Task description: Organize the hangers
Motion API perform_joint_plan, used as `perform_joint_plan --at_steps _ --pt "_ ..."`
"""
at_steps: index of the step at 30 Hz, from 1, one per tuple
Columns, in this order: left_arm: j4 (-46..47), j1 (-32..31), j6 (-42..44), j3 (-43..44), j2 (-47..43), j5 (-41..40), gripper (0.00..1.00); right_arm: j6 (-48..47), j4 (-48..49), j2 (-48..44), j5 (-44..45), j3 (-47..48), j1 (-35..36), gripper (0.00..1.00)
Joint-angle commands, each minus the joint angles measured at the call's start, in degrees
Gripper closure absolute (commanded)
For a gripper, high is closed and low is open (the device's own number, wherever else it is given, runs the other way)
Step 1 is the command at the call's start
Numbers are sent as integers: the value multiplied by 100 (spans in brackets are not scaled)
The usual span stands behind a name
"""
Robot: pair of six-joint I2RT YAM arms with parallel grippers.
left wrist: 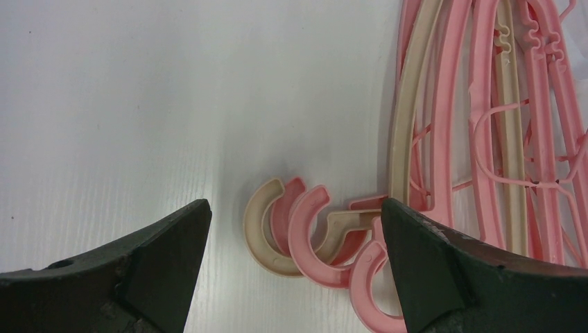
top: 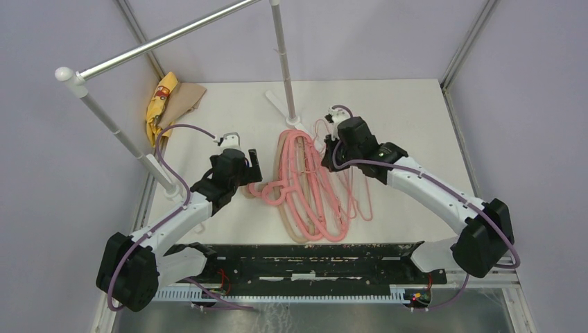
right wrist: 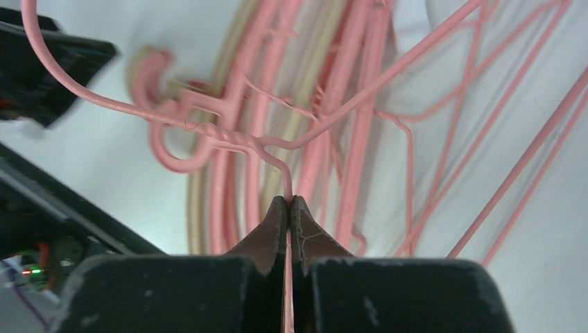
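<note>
White tabletop (top: 416,125), lavender walls. Silver rail (top: 166,38) on white posts crosses the far left. Yellow and tan cloth (top: 165,104) sits bunched in the far-left corner.

Hangers (top: 308,187) lie in one overlapping heap mid-table, near the foot of the far post. The heap is thick pink plastic ones plus one beige hanger (left wrist: 409,104), with thin wire hangers (top: 357,191) fanned out on the right side. Plastic hooks (left wrist: 308,239) point toward the left arm.

Left gripper (left wrist: 295,206): jaws spread wide, low over the table, hook cluster sitting between the fingertips. Can't tell if anything touches.

Right gripper (right wrist: 288,201): jaws pressed together, pinching one pink wire hanger (right wrist: 229,135) just below its twisted neck. Its hook arcs off toward the left arm.
</note>
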Motion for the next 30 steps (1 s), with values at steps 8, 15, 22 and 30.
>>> perform_joint_plan --at_steps 8,15,22,30 --pt "185 -21 -232 -15 -105 -71 1 917 577 201 -2543 2101 90 99" --pt "138 -19 -249 -15 -169 -108 1 1829 1178 583 -3803 2883 156 99" --pt "115 -17 -248 28 -192 -96 1 2152 1769 1313 -4103 4048 170 99" --pt "79 -18 -259 -13 -323 -178 1 2552 2582 2943 -4151 6408 162 99"
